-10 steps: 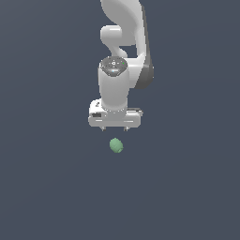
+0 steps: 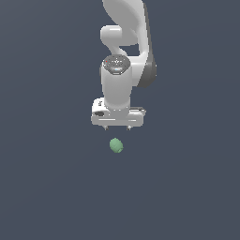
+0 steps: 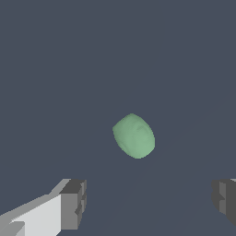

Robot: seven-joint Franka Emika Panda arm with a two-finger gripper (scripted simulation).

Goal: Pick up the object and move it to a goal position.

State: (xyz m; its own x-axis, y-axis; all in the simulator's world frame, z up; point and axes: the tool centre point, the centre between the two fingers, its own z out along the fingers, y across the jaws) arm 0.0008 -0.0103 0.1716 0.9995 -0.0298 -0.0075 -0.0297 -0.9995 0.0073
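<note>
The gripper [image 2: 117,127] hangs with jaws spread wide, empty — the green object [image 2: 116,145] lies apart from it, not yet between the fingertips.

The backdrop [image 2: 42,187] is one flat, uniform slate blue-grey field that fills both views edge to edge. No wall, floor line, furniture or window can be told apart in it. The light is soft and even, and the surface [image 3: 55,69] shows no texture or pattern.

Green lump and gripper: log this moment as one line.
phase: approach | gripper: open, empty, above lump | green lump: on the surface, untouched, between finger lines | lift: not yet done
</note>
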